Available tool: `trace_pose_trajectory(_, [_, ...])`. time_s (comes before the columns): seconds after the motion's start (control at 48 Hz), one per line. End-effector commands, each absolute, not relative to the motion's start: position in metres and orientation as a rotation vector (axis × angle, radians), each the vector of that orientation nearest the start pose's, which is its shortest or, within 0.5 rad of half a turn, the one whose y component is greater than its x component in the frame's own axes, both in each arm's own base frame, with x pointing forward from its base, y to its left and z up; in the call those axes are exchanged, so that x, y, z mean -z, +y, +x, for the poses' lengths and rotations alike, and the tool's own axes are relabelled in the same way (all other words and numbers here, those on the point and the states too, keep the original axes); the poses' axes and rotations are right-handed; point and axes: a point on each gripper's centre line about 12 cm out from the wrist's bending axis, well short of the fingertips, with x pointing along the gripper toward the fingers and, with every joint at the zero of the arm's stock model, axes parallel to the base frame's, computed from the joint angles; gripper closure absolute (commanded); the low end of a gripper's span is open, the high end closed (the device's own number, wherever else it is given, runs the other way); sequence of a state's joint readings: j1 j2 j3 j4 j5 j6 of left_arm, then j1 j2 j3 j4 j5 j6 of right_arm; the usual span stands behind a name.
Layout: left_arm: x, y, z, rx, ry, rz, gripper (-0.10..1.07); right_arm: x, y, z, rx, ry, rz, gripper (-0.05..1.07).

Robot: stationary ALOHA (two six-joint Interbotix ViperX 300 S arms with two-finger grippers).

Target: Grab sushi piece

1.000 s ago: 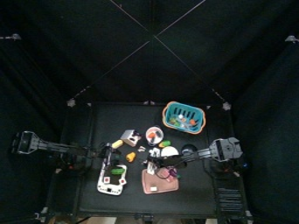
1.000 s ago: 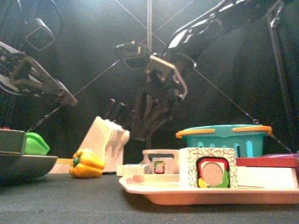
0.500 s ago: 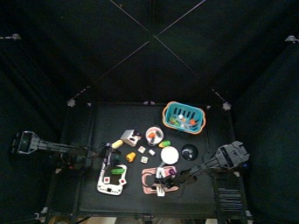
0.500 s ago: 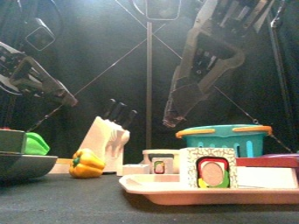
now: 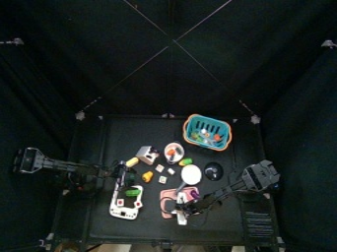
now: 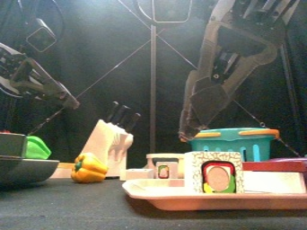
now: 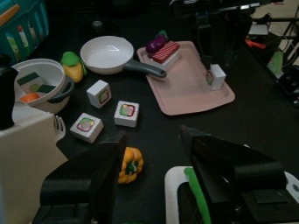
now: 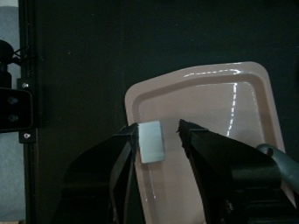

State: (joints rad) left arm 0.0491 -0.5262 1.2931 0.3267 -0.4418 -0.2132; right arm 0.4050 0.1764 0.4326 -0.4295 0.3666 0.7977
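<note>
One sushi piece (image 8: 151, 143) stands on the pink tray (image 8: 222, 114), a white block seen edge-on in the right wrist view; from the front its face shows a red ring around a tan centre, with green and yellow at the bottom, and in the left wrist view it stands on the tray's far long edge (image 7: 218, 76). Three more sushi pieces (image 7: 126, 113) lie loose on the counter (image 7: 251, 118), near one another beside a single yellow pepper (image 7: 132, 164). The right gripper (image 8: 174, 133) hangs right over the tray with its jaws spread wide; the piece shows in the gap, next to one jaw tip, and whether it is touched cannot be told. The right arm slants down steeply from the upper right in the front view, its gripper (image 6: 192, 126) above the teal basket (image 6: 231, 141). On the tray also lie a purple eggplant and a red striped piece, and one white pan (image 7: 107, 54) sits beside the tray. One white knife block (image 6: 107, 145) stands behind the pepper. The left gripper (image 7: 163, 188) hangs above the surface at the counter's left, jaws wide apart and empty, over the pepper's side of the counter.
</note>
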Motion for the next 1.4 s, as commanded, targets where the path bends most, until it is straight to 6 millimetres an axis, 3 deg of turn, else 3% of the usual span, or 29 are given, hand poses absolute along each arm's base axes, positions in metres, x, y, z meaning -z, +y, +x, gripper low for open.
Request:
trace_pose_trajectory(0.0, [-0.176,-0.005,0.233,0.103,0.317,0.053,0.09,-0.152,0.155,0.4,-0.065,0.916,0.12,0.23])
trace_pose_trajectory(0.521, [-0.176,-0.004,0.233,0.099,0.316,0.051,0.09,-0.134,0.156,0.401,-0.057,0.956,0.127,0.24])
trace_pose_trajectory(0.792, [-0.175,-0.005,0.232,0.1,0.319,0.052,0.09,-0.129,0.155,0.401,-0.054,0.965,0.116,0.36])
trace_pose_trajectory(0.958, [-0.175,-0.005,0.232,0.1,0.318,0.052,0.1,-0.136,0.154,0.402,-0.055,0.953,0.117,0.43])
trace_pose_trajectory(1.167, [-0.175,-0.005,0.233,0.1,0.318,0.052,0.09,-0.154,0.153,0.401,-0.067,0.911,0.115,0.43])
trace_pose_trajectory(1.375, [-0.175,-0.005,0.233,0.1,0.318,0.052,0.09,-0.156,0.152,0.401,-0.069,0.904,0.107,0.43])
